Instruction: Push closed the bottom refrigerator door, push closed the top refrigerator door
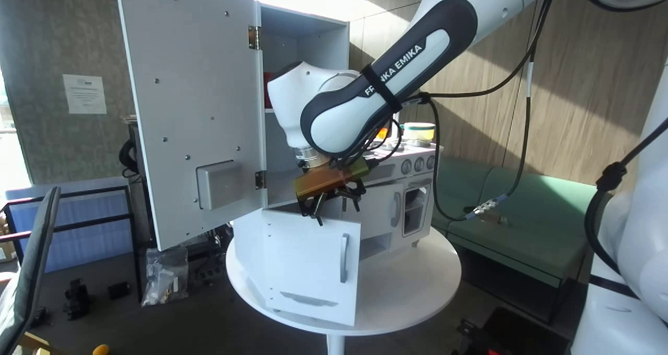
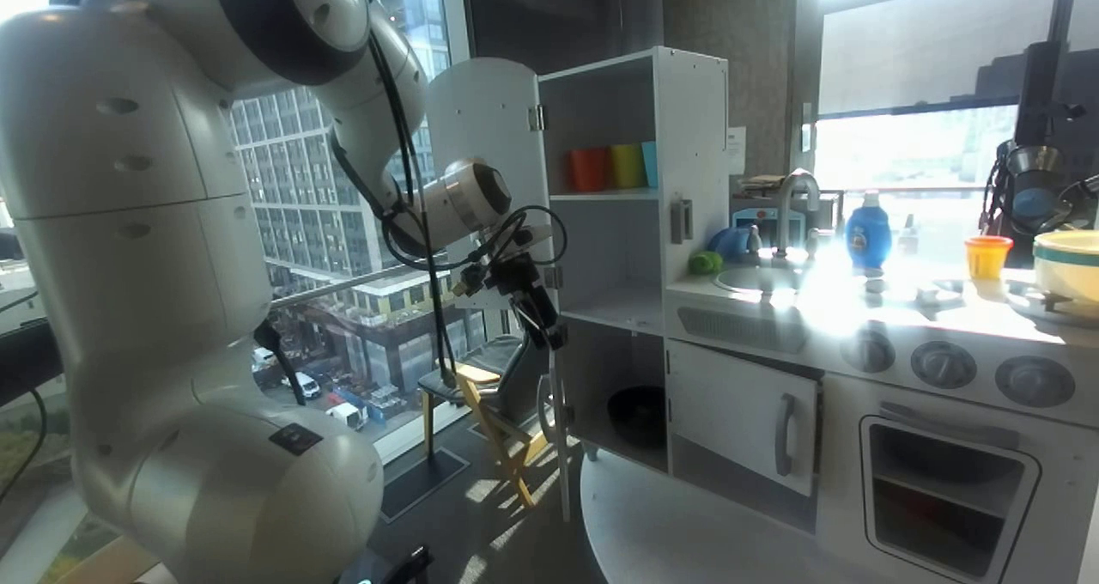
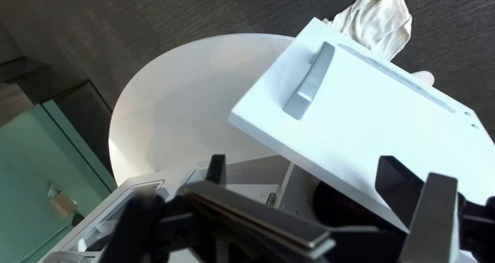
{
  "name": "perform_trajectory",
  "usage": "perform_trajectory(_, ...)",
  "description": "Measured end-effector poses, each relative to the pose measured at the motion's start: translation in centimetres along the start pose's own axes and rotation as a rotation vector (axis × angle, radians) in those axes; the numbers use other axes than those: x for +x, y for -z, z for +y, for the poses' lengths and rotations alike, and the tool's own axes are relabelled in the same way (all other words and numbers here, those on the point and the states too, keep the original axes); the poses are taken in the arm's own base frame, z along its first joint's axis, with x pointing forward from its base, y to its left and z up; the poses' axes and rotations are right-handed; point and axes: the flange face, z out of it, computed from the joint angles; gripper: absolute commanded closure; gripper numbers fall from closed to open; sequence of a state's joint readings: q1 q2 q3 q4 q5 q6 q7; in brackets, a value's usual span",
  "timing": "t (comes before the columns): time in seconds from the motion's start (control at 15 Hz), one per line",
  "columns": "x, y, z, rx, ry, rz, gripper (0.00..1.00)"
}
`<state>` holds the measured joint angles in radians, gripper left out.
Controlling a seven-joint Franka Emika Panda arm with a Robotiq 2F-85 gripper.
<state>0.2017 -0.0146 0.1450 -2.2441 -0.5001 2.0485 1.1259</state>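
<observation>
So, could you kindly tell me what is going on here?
A robot arm is working at a toy fridge. The job is to push the bottom refrigerator door and the top refrigerator door closed; both stand open. The gripper is open, close to the bottom door's top edge; I cannot tell whether they touch.

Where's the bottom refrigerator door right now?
In an exterior view, the bottom refrigerator door stands open at lower centre, with the gripper by its top edge.
</observation>
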Motion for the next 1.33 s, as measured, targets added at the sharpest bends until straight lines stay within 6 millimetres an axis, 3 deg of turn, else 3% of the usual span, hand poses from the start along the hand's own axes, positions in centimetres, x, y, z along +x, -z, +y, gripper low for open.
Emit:
perform_trajectory(0.4, 3.4, -1.7, 3.0, -0.002, -0.098, -0.018, 0.00)
perform_trajectory(0.93, 0.9, -3.6, 0.0, 0.233, -0.135, 0.058, 0.00)
perform_trajectory(1.13, 0.9, -2.8, -0.6, 0.315, -0.139, 0.090, 0.00)
perform_trajectory(1.33, 0.4, 0.1, -0.8, 0.385, -0.121, 0.137, 0.00)
